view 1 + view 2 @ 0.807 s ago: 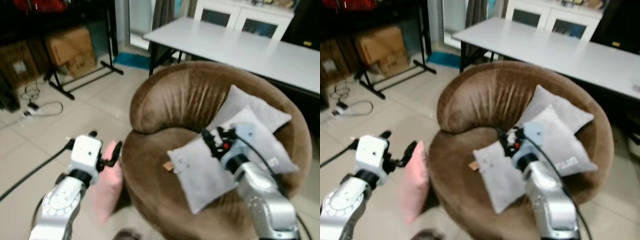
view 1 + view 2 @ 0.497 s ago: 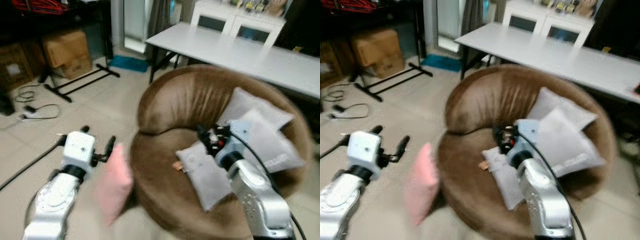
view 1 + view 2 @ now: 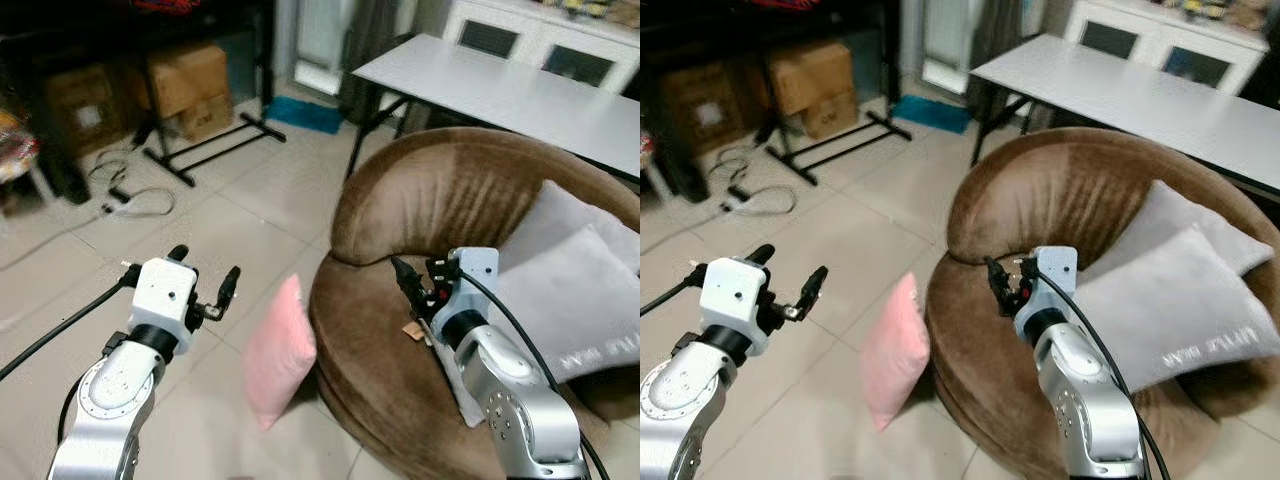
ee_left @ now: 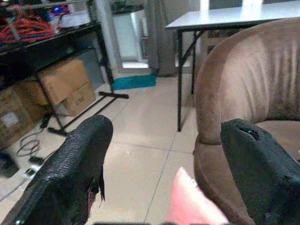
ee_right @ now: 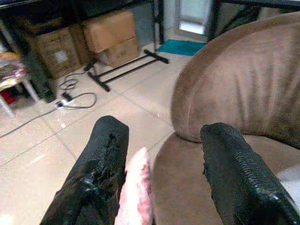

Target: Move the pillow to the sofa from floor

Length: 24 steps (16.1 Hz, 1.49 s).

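Both spread and empty, the left gripper (image 3: 205,285) hovers over the tiled floor (image 3: 200,220) beside the pink pillow (image 3: 277,352), which stands on edge against the brown sofa (image 3: 440,200), while the right gripper (image 3: 412,287) hangs above the sofa's seat near two grey cushions (image 3: 575,290).

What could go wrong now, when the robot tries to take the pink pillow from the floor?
1. The pink pillow stands on its edge, leaning against the brown sofa. A push from the open left claw may tip it flat instead of catching it.
2. The open right claw hangs over the sofa seat, so it could rub on the seat when it reaches down.
3. Gray pillows already take up part of the seat, leaving less room.
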Motion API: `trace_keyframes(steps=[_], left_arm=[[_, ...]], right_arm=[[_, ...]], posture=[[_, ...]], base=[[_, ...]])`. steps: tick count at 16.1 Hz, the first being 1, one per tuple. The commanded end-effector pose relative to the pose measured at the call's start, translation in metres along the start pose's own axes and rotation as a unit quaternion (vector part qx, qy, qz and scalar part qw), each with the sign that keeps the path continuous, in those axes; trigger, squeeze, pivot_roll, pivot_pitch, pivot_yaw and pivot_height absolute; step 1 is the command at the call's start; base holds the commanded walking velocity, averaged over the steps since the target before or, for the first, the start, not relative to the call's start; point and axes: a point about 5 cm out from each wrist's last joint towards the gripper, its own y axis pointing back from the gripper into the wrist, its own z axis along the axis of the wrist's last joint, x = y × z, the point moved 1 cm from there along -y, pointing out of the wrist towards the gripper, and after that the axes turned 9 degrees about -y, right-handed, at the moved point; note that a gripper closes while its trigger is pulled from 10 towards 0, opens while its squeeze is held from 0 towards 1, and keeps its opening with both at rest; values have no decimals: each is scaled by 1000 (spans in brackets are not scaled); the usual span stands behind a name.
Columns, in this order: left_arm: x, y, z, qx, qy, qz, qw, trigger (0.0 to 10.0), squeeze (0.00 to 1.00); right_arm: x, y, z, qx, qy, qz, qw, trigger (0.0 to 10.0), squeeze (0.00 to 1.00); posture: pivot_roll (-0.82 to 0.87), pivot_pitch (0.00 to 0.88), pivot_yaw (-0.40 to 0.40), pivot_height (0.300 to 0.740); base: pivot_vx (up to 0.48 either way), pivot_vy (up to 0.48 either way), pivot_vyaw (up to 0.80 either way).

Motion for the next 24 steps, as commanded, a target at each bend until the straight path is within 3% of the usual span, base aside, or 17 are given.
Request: trace_keyframes(steps=[1, 4, 6, 18, 24], left_arm=[[-1, 1, 2, -8, 4, -5, 1000, 10000, 0], [-1, 2, 0, -5, 5, -6, 1000, 10000, 0], [-1, 3, 0, -4, 4, -8, 1000, 10000, 0], [-2, 6, -2, 2, 7, -4, 1000, 10000, 0], [1, 5, -5, 8, -7, 24, 1000, 10000, 0]], right_arm=[[0, -1, 2, 1, 5, 0, 1000, 10000, 0], [0, -2, 2, -1, 11, 2, 1000, 10000, 0], [1, -4, 0, 1, 41, 0, 999, 10000, 0], [12, 0, 3, -7, 15, 64, 998, 10000, 0], [0, 3, -1, -7, 7, 43, 999, 10000, 0]], posture=[[66, 0, -71, 740], [81, 0, -79, 740], [86, 0, -80, 740], [78, 0, -83, 740], [73, 0, -84, 690]], base=[[315, 0, 781], [325, 0, 683], [326, 0, 0], [315, 0, 0], [0, 0, 0]])
